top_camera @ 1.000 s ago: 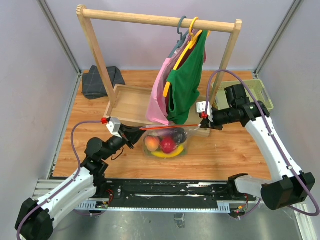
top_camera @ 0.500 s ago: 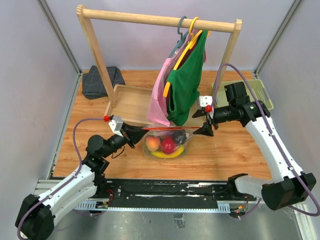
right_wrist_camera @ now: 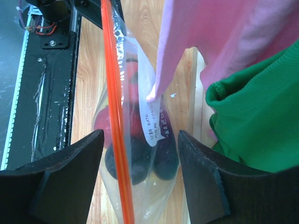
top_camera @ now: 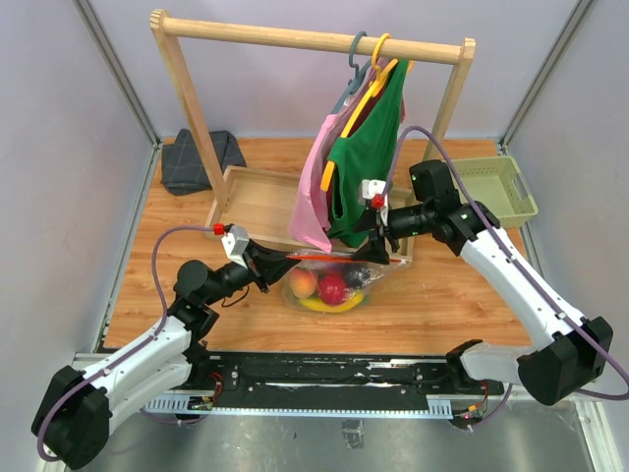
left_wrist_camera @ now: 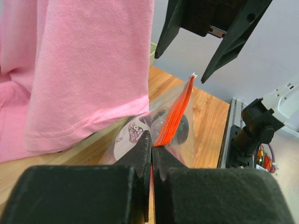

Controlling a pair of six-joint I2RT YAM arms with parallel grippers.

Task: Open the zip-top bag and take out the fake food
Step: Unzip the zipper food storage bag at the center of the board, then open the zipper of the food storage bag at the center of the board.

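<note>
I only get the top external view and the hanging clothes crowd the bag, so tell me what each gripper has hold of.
Observer: Left wrist view: the left gripper is pinched shut on one end of the orange zip strip.
Operator: Now the right one.
Observer: The right gripper is open; the strip lines up between its fingers, ungripped.
Operator: Report anything in its way.
Observer: In its wrist view a corner of the pink garment overlaps the white label on the zip-top bag.
</note>
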